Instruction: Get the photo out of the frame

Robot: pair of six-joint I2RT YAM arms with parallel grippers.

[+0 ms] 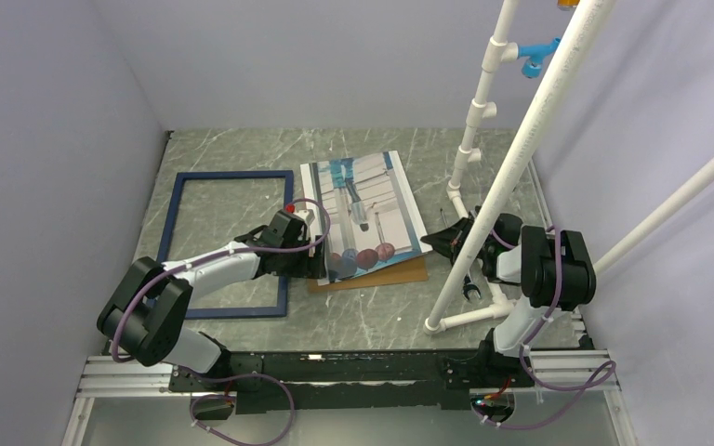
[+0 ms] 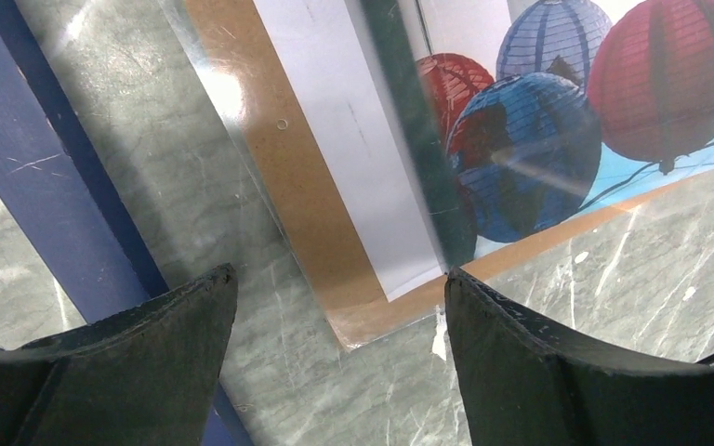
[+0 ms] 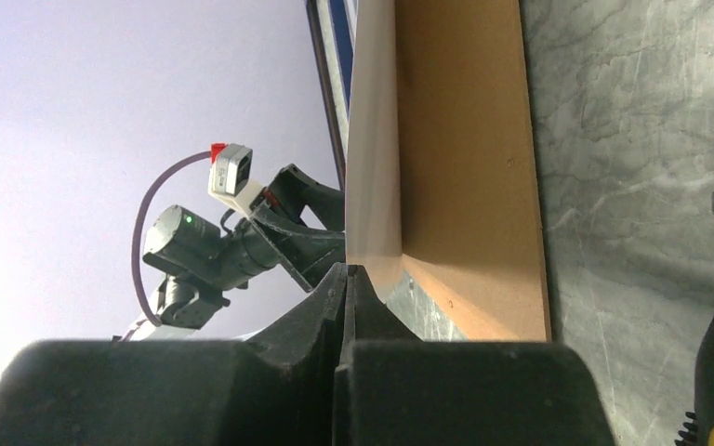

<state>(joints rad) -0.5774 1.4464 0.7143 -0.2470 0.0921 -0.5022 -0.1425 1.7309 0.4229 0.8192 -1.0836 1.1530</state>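
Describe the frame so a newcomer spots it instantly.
On the grey marble table, look left of centre. The frame lies flat there: a thin navy rectangle with bare tabletop showing through, unlike the colourful photo and brown board to its right.

left arm [image 1: 223, 265] hides parts of frame [image 1: 232, 174] rails; white pipe [image 1: 521, 158] crosses right gripper [image 1: 432, 240], fingertips unclear there. photo [image 3: 372, 139] edge-on from right wrist, print face hidden.
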